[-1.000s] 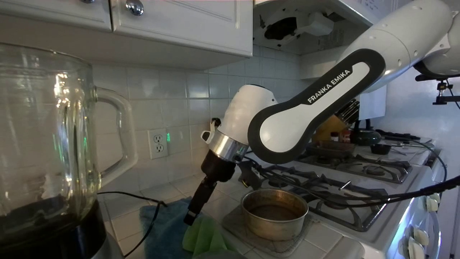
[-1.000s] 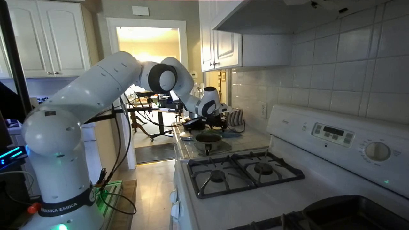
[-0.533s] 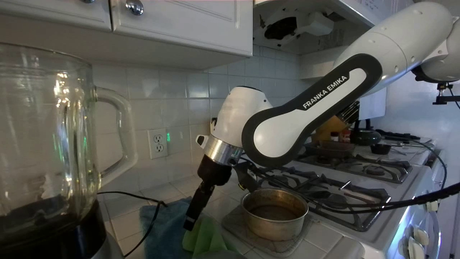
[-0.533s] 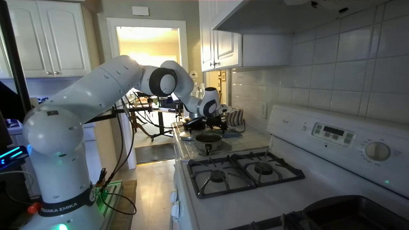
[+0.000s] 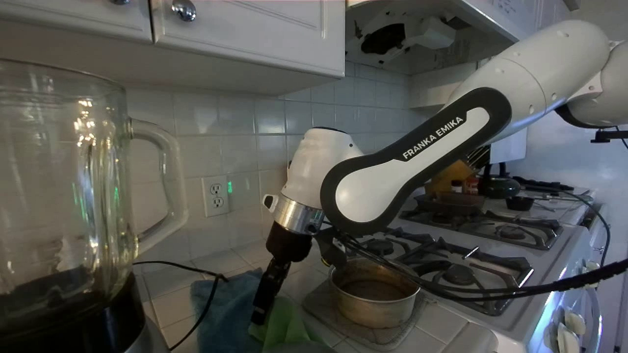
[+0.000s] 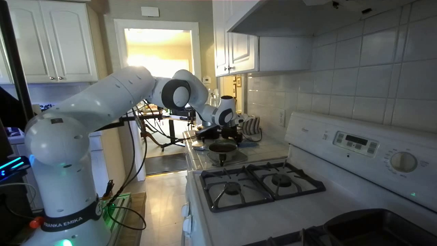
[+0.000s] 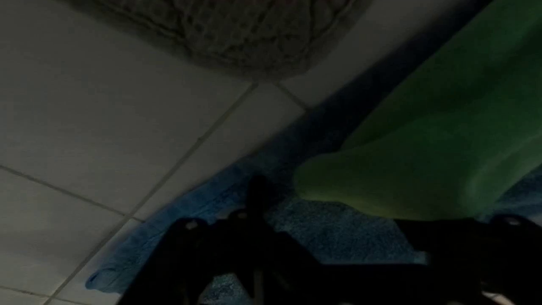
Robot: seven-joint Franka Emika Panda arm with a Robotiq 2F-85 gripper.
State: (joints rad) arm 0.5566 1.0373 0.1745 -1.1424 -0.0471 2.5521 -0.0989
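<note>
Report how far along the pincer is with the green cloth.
Looks done: the pincer is positioned low, right at the green cloth, judging by an exterior view. In hand: its jaws stand apart near the cloth's tip in the wrist view; no firm grip shows. Left, probably: closing on the cloth and lifting it, since it lies over the blue towel.

The green cloth (image 5: 284, 327) is plain and bunched, with soft raised folds and one rounded end. It lies loosely on a blue towel (image 5: 225, 314) on the tiled table (image 5: 171, 300), left of the round metal pan (image 5: 375, 314) in an exterior view, its nearest part hidden. The rounded end lies just beside the tool (image 5: 258, 318); whether they touch cannot be made out.
</note>
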